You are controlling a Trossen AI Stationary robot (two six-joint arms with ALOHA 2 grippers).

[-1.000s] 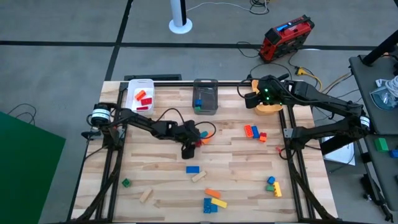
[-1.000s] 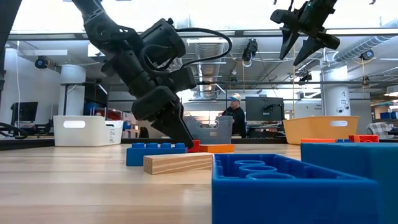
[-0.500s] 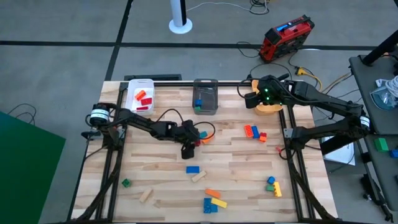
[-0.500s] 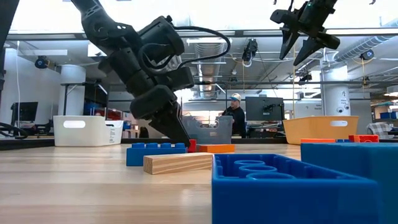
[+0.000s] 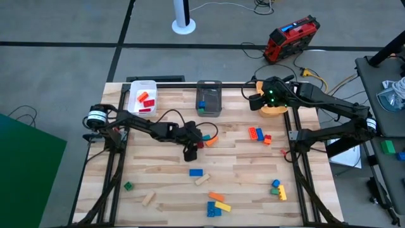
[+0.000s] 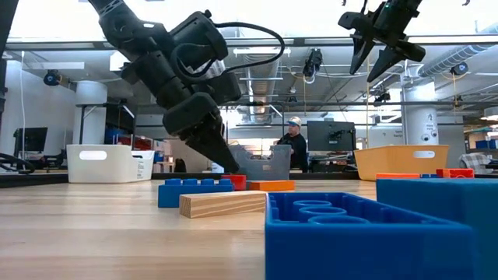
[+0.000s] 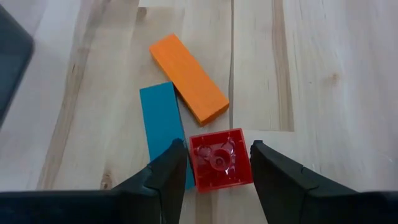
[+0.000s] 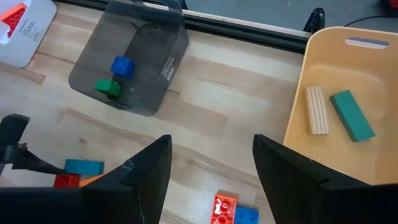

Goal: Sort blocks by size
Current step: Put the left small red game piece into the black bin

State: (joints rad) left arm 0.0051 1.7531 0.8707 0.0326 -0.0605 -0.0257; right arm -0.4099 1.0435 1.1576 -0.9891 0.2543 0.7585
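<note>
- Left gripper [image 7: 213,163], at table centre, clenches a small red brick [image 7: 219,159]; an orange bar [image 7: 188,78] lies at its 11 o'clock.
- Right gripper [image 8: 208,165] hangs released beside the orange bin [image 8: 323,68].

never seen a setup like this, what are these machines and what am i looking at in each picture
Two dark robot arms work at a wooden table strewn with toy blocks. One picture looks straight down, one looks level across the tabletop, and two come from cameras on the wrists. The left gripper is clamped on a small red block, beside an orange bar and a teal bar. The right gripper hangs open above the back of the table, near the orange bin. A grey bin and a white bin also hold blocks.
</note>
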